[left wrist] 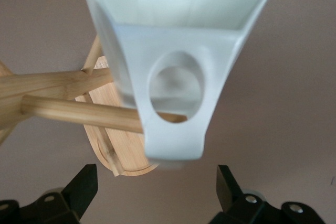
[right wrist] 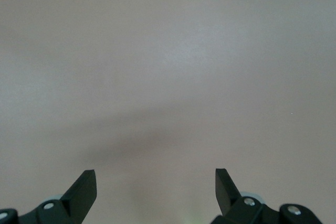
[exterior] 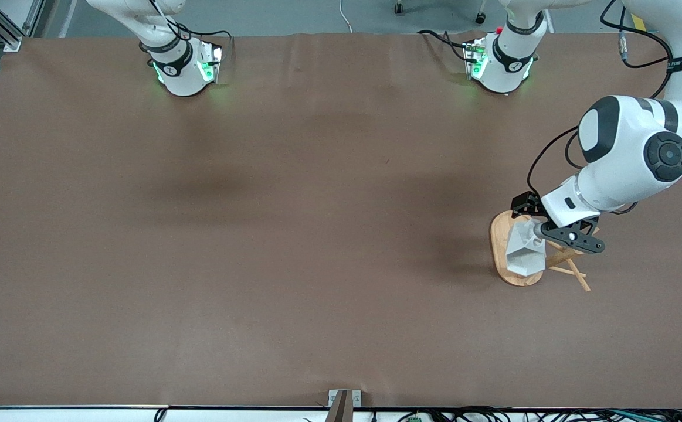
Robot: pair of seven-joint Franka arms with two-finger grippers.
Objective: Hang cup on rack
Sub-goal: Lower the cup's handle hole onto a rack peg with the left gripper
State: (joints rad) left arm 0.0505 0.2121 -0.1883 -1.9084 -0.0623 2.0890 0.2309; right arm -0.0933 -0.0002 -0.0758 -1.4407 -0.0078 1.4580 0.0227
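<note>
1. Left gripper (exterior: 546, 225) over the rack (exterior: 502, 234), at the left arm's end of the table (exterior: 317, 234); arm bent in from that end.
2. Fingers (left wrist: 84, 187) spread wide in the left wrist view, gripping nothing; cup (left wrist: 178, 72) clear of both tips, close in front of them.
3. Cup (exterior: 525, 249) white and faceted, hanging on the rack by its handle (left wrist: 176, 114); seen in front view over the oval base, rim toward the front camera.
4. Peg (left wrist: 79, 111) threaded into the round hole of the handle, its tip showing inside the hole.
5. Rack's base (left wrist: 126, 153) flat on the table below the cup; more pegs (exterior: 572, 272) sticking out toward the left arm's end.
6. Right gripper (right wrist: 156, 192) out of the front view, only the arm's base showing at the table's far edge; arm waiting.
7. In the right wrist view, fingers (right wrist: 84, 190) wide apart, empty, bare brown table below.
</note>
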